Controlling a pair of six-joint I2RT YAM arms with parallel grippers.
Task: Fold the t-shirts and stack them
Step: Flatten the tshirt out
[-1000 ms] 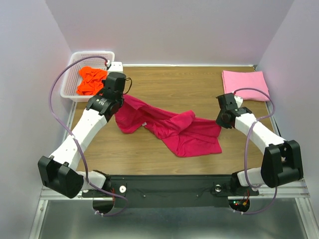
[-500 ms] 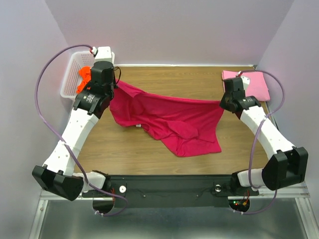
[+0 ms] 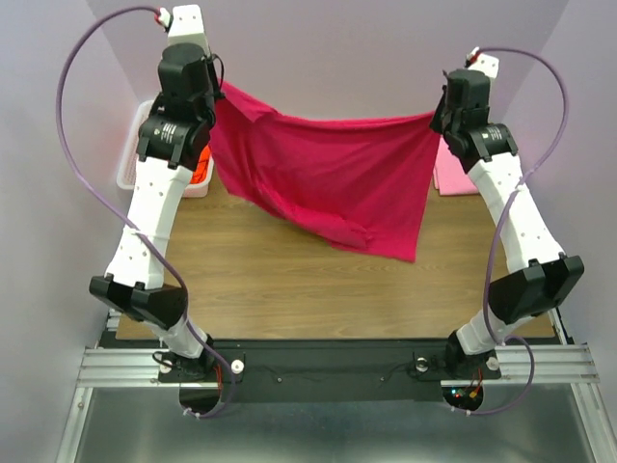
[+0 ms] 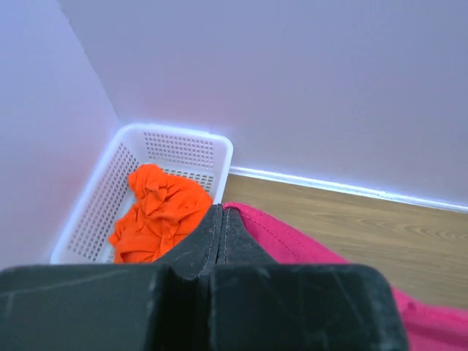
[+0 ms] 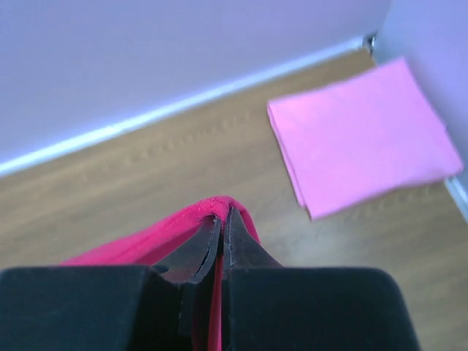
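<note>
1 of 3 t-shirts is done: the pink t-shirt (image 5: 365, 139) is laid folded at 2 o'clock. The crimson t-shirt (image 3: 337, 178) is held spread above the table (image 3: 289, 280), clamped by the left hand (image 4: 219, 223) and right hand (image 5: 223, 223). The orange t-shirt (image 4: 157, 212) is seen crumpled in the basket (image 4: 183, 146) at 10 o'clock.

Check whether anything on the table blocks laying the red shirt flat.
Nothing visible does. The red shirt hangs from the left pincer and right pincer above the table; pink shirt and basket sit off to the sides.
</note>
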